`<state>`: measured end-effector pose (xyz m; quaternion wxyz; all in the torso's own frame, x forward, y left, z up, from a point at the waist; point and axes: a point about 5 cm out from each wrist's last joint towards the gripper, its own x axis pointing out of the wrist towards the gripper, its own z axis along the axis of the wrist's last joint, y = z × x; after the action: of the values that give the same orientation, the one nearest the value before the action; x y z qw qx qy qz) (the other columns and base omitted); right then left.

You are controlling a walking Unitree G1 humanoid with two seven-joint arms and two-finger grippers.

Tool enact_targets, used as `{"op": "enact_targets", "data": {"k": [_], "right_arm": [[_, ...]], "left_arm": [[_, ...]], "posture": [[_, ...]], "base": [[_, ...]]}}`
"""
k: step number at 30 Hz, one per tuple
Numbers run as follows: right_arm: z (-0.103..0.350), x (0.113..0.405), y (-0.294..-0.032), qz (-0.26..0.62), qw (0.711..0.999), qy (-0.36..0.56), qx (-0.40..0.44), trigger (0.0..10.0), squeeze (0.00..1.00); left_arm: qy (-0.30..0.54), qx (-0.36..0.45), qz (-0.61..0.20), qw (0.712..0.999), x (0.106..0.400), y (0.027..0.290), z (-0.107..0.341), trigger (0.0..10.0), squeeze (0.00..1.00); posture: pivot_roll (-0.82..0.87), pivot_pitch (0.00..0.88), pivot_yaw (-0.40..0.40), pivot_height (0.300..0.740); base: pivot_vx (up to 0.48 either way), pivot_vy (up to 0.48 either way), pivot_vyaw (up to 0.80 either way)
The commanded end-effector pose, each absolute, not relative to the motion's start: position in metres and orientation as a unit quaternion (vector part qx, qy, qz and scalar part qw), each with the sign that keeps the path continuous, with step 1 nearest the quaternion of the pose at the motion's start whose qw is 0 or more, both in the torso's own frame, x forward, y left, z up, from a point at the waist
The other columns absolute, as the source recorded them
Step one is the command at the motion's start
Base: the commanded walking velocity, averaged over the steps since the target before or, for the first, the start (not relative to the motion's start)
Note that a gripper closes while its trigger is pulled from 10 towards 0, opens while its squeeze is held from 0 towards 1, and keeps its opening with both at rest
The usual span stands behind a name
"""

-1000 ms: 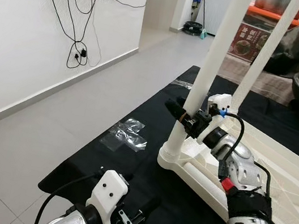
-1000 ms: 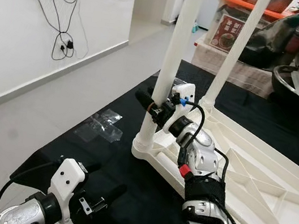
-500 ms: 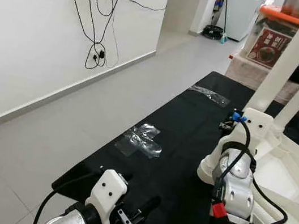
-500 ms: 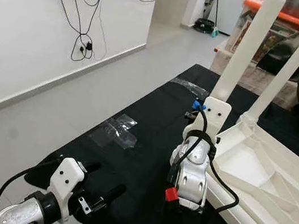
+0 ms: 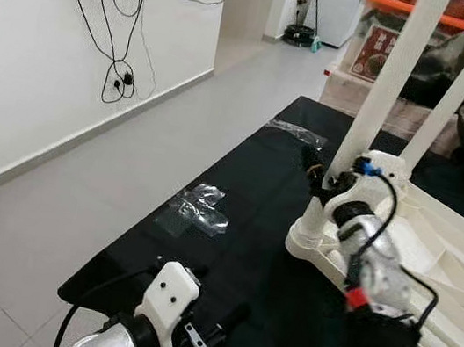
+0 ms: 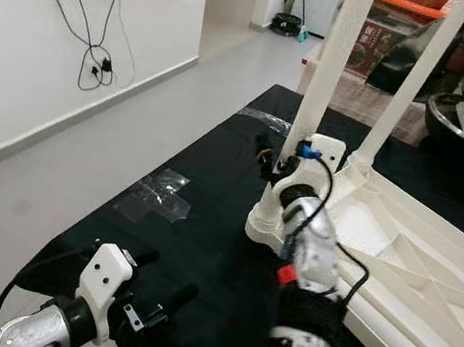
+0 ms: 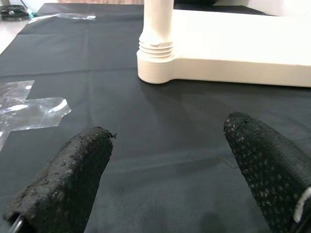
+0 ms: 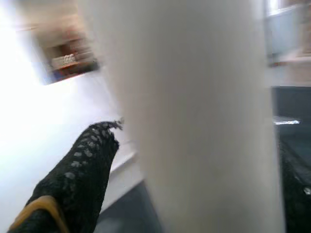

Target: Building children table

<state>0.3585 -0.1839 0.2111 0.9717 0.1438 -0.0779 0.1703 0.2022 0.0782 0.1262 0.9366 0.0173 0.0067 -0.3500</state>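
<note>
Left eye view: white children's table [image 5: 459, 256] lying upside down on a black cloth [image 5: 262, 259] over a grey tiled floor [image 5: 77, 192].
Near leg [image 5: 376, 109]: screwed upright into the table's corner socket, passing between the right gripper's fingers.
Far leg [image 5: 460, 87]: upright, beyond the right gripper, at the next corner.
Right gripper [image 5: 319, 172]: at the near leg just above the socket, fingers on either side of it; right wrist view is blurred, so whether they press the leg cannot be told.
Left gripper [image 7: 167, 170]: low over the cloth, fingers [image 7: 68, 179] spread apart, grasping nothing; near leg's socket lies ahead of it, well apart.
Clear plastic wrap [image 5: 198, 208]: flat on the cloth, ahead of the left gripper.
Wall cables [image 5: 119, 48]: hanging on the white wall, far left of both grippers.
</note>
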Motion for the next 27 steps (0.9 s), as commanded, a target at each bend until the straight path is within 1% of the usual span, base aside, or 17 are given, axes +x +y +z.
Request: {"op": "enact_targets", "data": {"k": [1, 2, 3, 4, 5, 7, 9, 12, 13, 14, 18, 21, 22, 26, 27], "right_arm": [[0.212, 0.349, -0.181, 0.312, 0.931, -0.079, 0.172, 10.0, 0.00], [0.213, 0.337, -0.180, 0.416, 0.890, -0.074, 0.169, 10.0, 0.00], [0.213, 0.337, -0.180, 0.416, 0.890, -0.074, 0.169, 10.0, 0.00], [0.213, 0.329, -0.179, 0.482, 0.856, -0.068, 0.171, 10.0, 0.00], [0.213, 0.327, -0.178, 0.516, 0.838, -0.061, 0.170, 10.0, 0.00], [0.213, 0.327, -0.178, 0.516, 0.838, -0.061, 0.170, 10.0, 0.00], [0.213, 0.331, -0.173, 0.548, 0.820, -0.050, 0.157, 10.0, 0.00], [0.213, 0.334, -0.168, 0.565, 0.812, -0.044, 0.141, 10.0, 0.00], [0.210, 0.338, -0.162, 0.573, 0.810, -0.033, 0.122, 5.1, 0.00], [0.206, 0.344, -0.157, 0.567, 0.818, -0.027, 0.098, 0.0, 0.00], [0.202, 0.349, -0.154, 0.564, 0.821, -0.025, 0.084, 0.0, 0.00], [0.203, 0.347, -0.157, 0.571, 0.815, -0.035, 0.093, 0.0, 0.00], [0.203, 0.341, -0.161, 0.580, 0.808, -0.039, 0.100, 0.0, 0.00], [0.203, 0.337, -0.164, 0.566, 0.817, -0.054, 0.095, 0.0, 0.00], [0.204, 0.336, -0.165, 0.550, 0.827, -0.068, 0.091, 0.0, 0.00]], "left_arm": [[0.016, 0.016, -0.354, 0.935, 0.202, 0.077, 0.123, 10.0, 0.00], [0.017, 0.017, -0.353, 0.935, 0.203, 0.077, 0.123, 10.0, 0.00], [0.017, 0.017, -0.353, 0.935, 0.203, 0.077, 0.123, 10.0, 0.00], [0.016, 0.017, -0.353, 0.935, 0.203, 0.077, 0.123, 10.0, 0.00], [0.016, 0.018, -0.352, 0.936, 0.203, 0.078, 0.123, 10.0, 0.00], [0.016, 0.018, -0.352, 0.936, 0.203, 0.078, 0.123, 10.0, 0.00], [0.016, 0.020, -0.350, 0.936, 0.203, 0.078, 0.123, 10.0, 0.00], [0.016, 0.020, -0.349, 0.937, 0.203, 0.079, 0.123, 10.0, 0.00], [0.017, 0.020, -0.349, 0.937, 0.202, 0.079, 0.122, 10.0, 0.00], [0.017, 0.021, -0.350, 0.936, 0.202, 0.079, 0.122, 10.0, 0.00], [0.018, 0.021, -0.350, 0.936, 0.202, 0.079, 0.122, 10.0, 0.00], [0.019, 0.022, -0.351, 0.936, 0.201, 0.079, 0.122, 10.0, 0.00], [0.020, 0.021, -0.352, 0.936, 0.201, 0.079, 0.121, 10.0, 0.00], [0.020, 0.021, -0.355, 0.935, 0.200, 0.079, 0.121, 10.0, 0.00], [0.021, 0.021, -0.356, 0.934, 0.200, 0.079, 0.121, 10.0, 0.00]], "posture": [[0.10, 0.044, -0.073, 0.740], [0.10, 0.044, -0.073, 0.740], [0.10, 0.044, -0.073, 0.740], [0.11, 0.045, -0.077, 0.740], [0.11, 0.045, -0.077, 0.740], [0.11, 0.045, -0.077, 0.740], [0.12, 0.045, -0.075, 0.740], [0.12, 0.043, -0.074, 0.740], [0.12, 0.042, -0.072, 0.740], [0.12, 0.040, -0.075, 0.740], [0.13, 0.038, -0.075, 0.740], [0.13, 0.033, -0.072, 0.740], [0.12, 0.029, -0.066, 0.740], [0.12, 0.025, -0.067, 0.740], [0.12, 0.023, -0.067, 0.740]], "base": [[0.000, 0.000, 0.00], [0.000, 0.000, 0.00], [0.000, 0.000, 0.00], [0.000, 0.000, 0.00], [0.000, 0.000, 0.00], [0.000, 0.000, 0.00], [0.000, 0.000, 0.00], [0.000, 0.000, 0.00], [0.000, 0.000, 0.00], [0.000, 0.000, 0.00], [0.000, 0.000, 0.00], [0.000, 0.000, 0.00], [0.000, 0.000, 0.00], [0.000, 0.000, 0.00], [0.000, 0.000, 0.00]]}}
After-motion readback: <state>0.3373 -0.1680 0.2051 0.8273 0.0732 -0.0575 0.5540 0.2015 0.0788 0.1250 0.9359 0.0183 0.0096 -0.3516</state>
